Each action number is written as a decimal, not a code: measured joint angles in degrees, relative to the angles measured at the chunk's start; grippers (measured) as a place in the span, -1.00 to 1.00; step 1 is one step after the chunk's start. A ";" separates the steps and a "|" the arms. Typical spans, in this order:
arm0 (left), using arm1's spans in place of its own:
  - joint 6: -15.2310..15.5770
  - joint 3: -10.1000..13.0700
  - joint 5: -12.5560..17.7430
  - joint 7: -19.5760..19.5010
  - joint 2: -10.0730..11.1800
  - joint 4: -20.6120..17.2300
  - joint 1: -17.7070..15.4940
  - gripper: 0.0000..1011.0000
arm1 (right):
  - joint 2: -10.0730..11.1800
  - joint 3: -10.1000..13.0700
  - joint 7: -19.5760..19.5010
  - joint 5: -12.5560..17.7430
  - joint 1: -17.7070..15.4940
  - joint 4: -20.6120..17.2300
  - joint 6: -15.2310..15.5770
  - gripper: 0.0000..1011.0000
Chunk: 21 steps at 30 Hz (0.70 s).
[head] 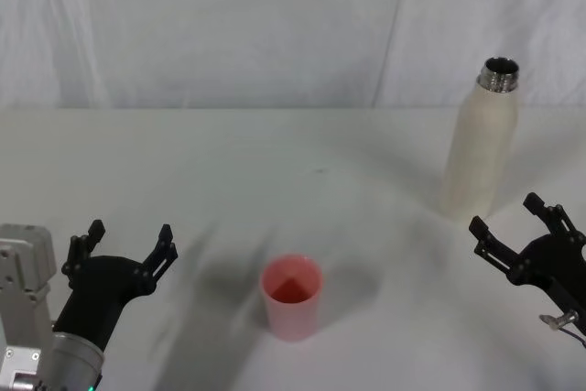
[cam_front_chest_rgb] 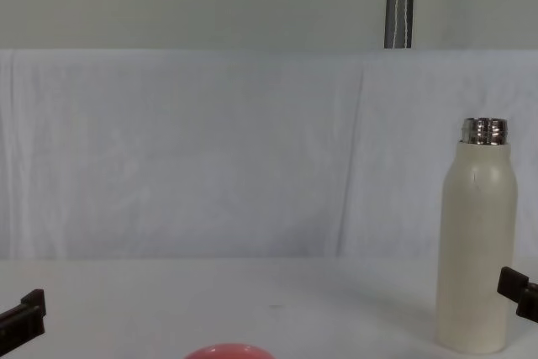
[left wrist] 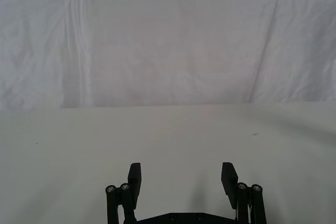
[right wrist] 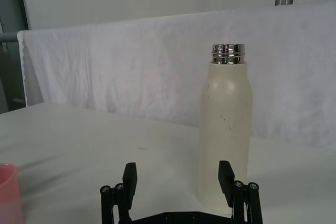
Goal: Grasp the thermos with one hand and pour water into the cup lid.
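The thermos (head: 480, 146) is a tall cream-white bottle with an uncapped steel neck, standing upright at the right rear of the white table; it also shows as the thermos (right wrist: 226, 129) and the thermos (cam_front_chest_rgb: 476, 250). The pink cup lid (head: 292, 297) stands mouth-up near the front centre, with its rim at the cup lid (cam_front_chest_rgb: 224, 351) and its edge at the cup lid (right wrist: 8, 192). My right gripper (head: 516, 222) hangs open in front of the thermos, not touching it; the right gripper (right wrist: 178, 178) faces the bottle. My left gripper (head: 128, 243) is open at the front left, apart from the cup lid; the left gripper (left wrist: 182, 175) holds nothing.
A white cloth hangs as a backdrop (head: 275, 25) behind the table. A grey post (cam_front_chest_rgb: 399, 2) rises behind the backdrop. Bare tabletop lies between the cup lid and the thermos.
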 joint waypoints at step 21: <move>0.00 0.00 0.00 0.00 0.00 0.00 0.00 0.98 | 0.06 0.01 -0.03 -0.22 -0.15 -0.11 -0.06 0.98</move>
